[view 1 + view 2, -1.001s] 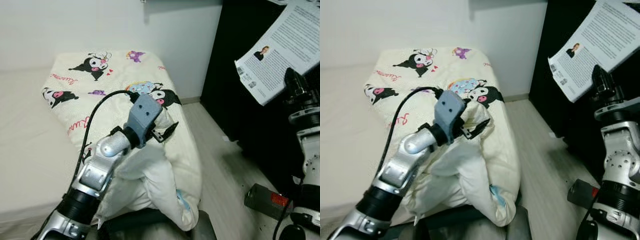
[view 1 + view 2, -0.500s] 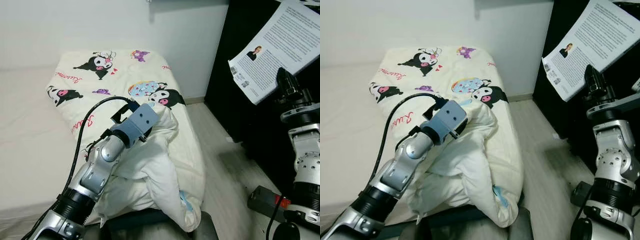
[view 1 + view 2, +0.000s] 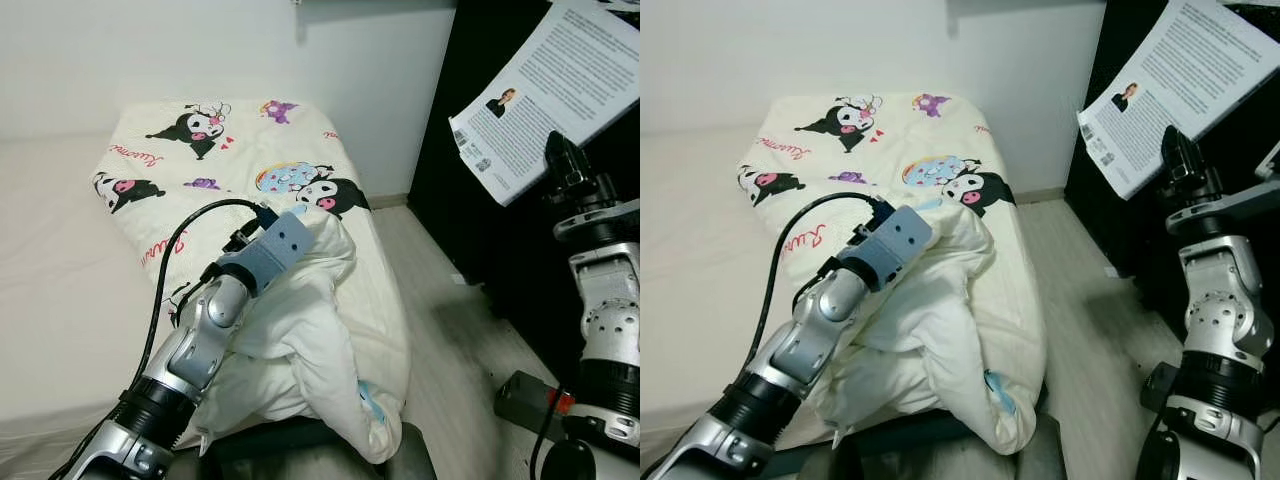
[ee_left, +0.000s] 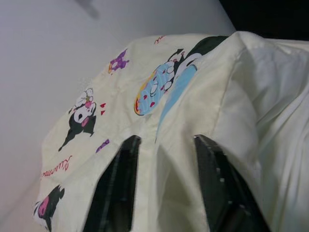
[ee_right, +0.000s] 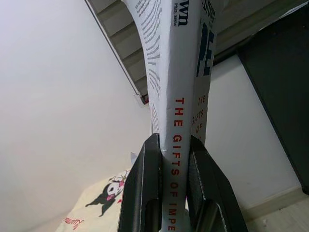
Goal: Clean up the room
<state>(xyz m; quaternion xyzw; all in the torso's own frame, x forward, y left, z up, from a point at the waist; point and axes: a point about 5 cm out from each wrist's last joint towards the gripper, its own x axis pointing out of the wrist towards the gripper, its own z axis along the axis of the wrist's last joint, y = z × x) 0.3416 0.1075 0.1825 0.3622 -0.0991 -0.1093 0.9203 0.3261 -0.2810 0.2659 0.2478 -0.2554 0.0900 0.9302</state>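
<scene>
Dark box: a dark box with a red patch lies on the pale wooden floor at the near right, beside the right arm's base.
Left arm: the silver arm reaches from the near left up over the bed, a black cable looping over its wrist.
Left gripper: the left gripper is pressed into the bunched edge of the quilt; its two black fingers stand spread with a raised fold of cloth between them, but whether they pinch that fold cannot be told.
Quilt: cream cloth printed with black-and-pink cartoon figures, spread along the right side of the bed; its near part is heaped into a white crumpled mound that spills over the bed's near right corner toward the floor.
Right gripper: the right gripper is raised high at the right, well apart from the bed, its two black fingers clamped on the spine of a book.
Book: white cover with printed text and a small portrait photo, held upright above the gripper and tilted, in front of a black cabinet; red letters run along the spine.
Far side: a plain white wall stands behind the head of the bed.
</scene>
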